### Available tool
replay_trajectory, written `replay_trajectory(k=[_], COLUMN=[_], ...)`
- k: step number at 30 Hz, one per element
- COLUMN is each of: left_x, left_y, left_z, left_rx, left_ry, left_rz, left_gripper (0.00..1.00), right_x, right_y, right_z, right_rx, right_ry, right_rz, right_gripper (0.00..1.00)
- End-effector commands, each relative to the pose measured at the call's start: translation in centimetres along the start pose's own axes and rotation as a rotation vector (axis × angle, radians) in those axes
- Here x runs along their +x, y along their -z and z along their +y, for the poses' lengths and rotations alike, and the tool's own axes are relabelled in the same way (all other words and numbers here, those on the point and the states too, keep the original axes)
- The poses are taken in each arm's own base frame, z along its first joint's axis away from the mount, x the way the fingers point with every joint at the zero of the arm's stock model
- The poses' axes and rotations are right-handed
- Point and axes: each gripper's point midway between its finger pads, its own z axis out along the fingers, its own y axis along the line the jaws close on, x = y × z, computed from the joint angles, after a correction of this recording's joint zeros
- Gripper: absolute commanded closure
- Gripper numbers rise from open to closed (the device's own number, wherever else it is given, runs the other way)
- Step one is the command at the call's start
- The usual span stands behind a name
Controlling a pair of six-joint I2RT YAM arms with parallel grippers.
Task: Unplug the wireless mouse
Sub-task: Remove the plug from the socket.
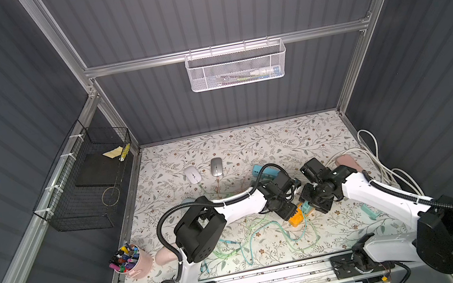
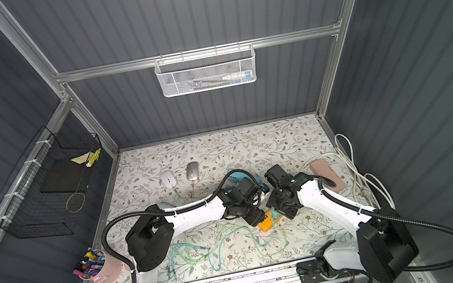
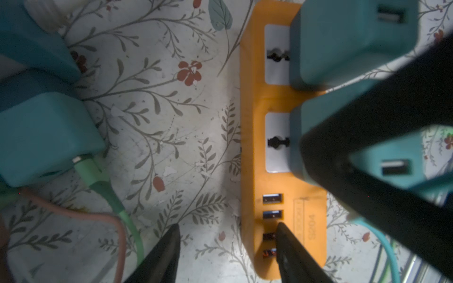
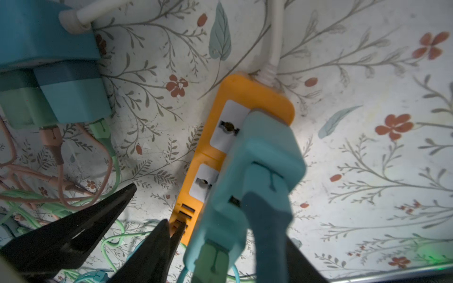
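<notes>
Floral tabletop (image 1: pixel 266 141). My right gripper (image 4: pixel 210 213) sits over a teal adapter (image 4: pixel 223 230) on the orange power strip (image 3: pixel 252 103); clamped or not, I cannot tell. My left gripper (image 3: pixel 228 225), jaws apart, rests one finger (image 3: pixel 289 245) on the strip's USB end, presumably bracing it for the pull. Well beyond the strip lie the white mouse (image 1: pixel 192 174) and silver mouse (image 1: pixel 216 166).

Top views overlook everything; wrist views closely share the power strip (image 3: pixel 267 98).
</notes>
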Motion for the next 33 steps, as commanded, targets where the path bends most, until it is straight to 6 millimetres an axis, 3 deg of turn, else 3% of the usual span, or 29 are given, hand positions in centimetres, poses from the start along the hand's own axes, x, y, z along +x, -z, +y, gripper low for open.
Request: replay_trajectory(k=[1, 8, 14, 33], left_x=[5.4, 5.6, 5.7, 5.9], left_y=[-1.9, -1.9, -2.1, -2.4], left_z=[1.5, 2.1, 2.2, 2.1], left_rx=[-0.071, -0.103, -0.106, -0.1], left_ry=[-0.012, -0.013, -0.012, -0.008], left_rz=[0.175, 0.185, 0.192, 0.199], left_gripper=[0.38, 0.38, 0.38, 0.38], right_x=[0.0, 0.4, 0.4, 0.0], right_y=[-0.8, -1.6, -1.4, 1.9], right_z=[-0.8, -0.9, -0.7, 0.3], right_rx=[0.03, 0.05, 0.041, -0.017], right_ry=[-0.014, -0.017, -0.02, 0.004], right_rz=[0.011, 0.048, 0.062, 0.031], right_gripper=[0.42, 0.53, 0.75, 0.72])
